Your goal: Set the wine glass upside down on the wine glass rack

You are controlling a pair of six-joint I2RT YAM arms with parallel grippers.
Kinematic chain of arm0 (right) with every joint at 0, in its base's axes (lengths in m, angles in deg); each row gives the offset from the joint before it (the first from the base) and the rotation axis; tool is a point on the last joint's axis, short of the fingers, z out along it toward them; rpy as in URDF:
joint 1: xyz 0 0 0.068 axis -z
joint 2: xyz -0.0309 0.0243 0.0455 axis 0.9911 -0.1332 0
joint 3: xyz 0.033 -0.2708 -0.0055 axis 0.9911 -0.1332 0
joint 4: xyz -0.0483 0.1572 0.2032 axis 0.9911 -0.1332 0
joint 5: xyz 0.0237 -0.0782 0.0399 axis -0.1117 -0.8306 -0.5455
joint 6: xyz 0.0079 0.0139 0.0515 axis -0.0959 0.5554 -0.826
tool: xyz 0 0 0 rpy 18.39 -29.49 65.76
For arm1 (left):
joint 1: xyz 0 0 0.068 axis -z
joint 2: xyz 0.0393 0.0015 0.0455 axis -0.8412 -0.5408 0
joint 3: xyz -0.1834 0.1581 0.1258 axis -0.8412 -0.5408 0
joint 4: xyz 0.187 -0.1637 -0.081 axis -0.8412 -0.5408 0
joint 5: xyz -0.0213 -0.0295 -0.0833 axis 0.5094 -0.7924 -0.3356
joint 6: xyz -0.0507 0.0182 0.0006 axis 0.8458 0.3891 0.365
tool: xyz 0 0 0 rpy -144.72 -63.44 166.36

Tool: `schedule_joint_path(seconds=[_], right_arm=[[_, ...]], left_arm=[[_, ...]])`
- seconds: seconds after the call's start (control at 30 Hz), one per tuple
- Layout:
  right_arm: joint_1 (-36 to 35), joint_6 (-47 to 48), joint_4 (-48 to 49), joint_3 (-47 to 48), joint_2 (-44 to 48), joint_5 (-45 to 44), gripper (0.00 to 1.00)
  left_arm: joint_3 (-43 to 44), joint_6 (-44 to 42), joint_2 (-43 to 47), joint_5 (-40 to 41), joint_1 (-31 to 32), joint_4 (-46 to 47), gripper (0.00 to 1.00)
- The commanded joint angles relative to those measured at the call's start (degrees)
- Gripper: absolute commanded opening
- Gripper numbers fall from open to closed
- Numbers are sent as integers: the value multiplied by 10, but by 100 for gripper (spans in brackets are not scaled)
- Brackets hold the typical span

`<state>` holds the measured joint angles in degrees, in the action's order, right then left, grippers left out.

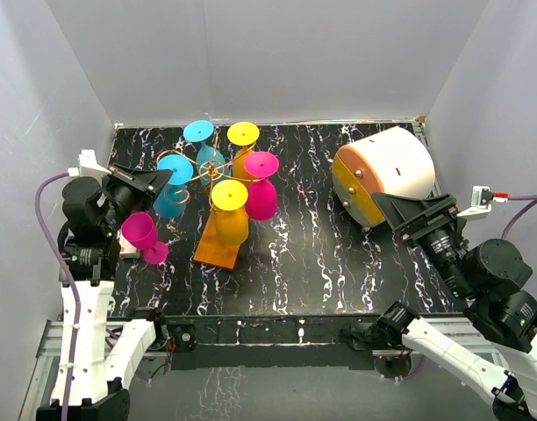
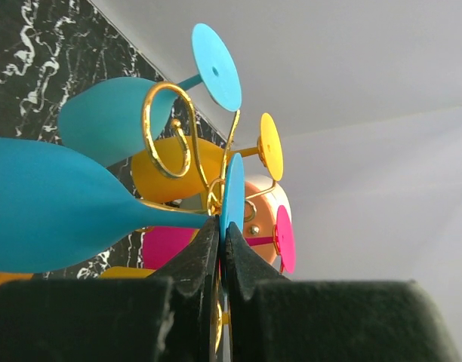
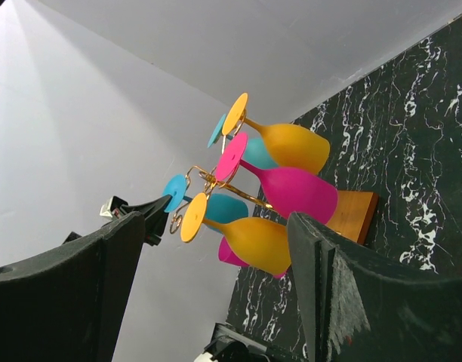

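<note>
The wine glass rack [image 1: 218, 168] is a gold wire stand on an orange base [image 1: 218, 253], left of centre. Several glasses hang on it upside down, in cyan, yellow and magenta. My left gripper [image 1: 166, 177] is shut on the flat foot of a cyan wine glass [image 1: 170, 200]. That glass hangs bowl down at the rack's left scroll arm. In the left wrist view the gripper [image 2: 223, 230] pinches the cyan foot [image 2: 233, 192] beside a gold scroll [image 2: 167, 128]. My right gripper [image 1: 384, 206] is open and empty, far right; its wrist view [image 3: 216, 222] looks at the rack [image 3: 204, 179].
A magenta glass [image 1: 144, 235] stands upright on the black marbled table [image 1: 321, 254], beside the left arm. A white-and-orange drum-shaped object [image 1: 387, 171] lies at the back right, next to my right gripper. White walls close in the table at the back and sides.
</note>
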<state>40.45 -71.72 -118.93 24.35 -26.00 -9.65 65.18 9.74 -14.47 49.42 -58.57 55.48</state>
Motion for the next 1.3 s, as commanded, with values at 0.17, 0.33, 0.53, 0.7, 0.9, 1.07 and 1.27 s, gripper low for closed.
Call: schedule_joint_path(seconds=[0.17, 0.33, 0.53, 0.7, 0.9, 1.07, 1.27], right_arm=[[-2, 2, 25, -2, 1, -14, 74], [-2, 2, 18, -2, 7, -19, 74], [-2, 1, 15, -5, 11, -23, 74], [-2, 0, 16, -8, 10, -24, 74], [-2, -8, 21, -10, 10, -18, 74], [-2, -16, 23, -16, 18, -17, 74], [-2, -19, 19, -17, 24, -13, 74]], left_arm=[[16, 7, -38, -51, 2, 77, 0], [18, 3, -62, -40, 2, 96, 0], [40, -12, -83, -14, 2, 106, 0], [59, -27, -93, 14, 2, 102, 0], [70, -49, -104, 28, 2, 82, 0], [75, -55, -107, 38, 2, 84, 0], [84, -64, -115, 52, 1, 75, 0]])
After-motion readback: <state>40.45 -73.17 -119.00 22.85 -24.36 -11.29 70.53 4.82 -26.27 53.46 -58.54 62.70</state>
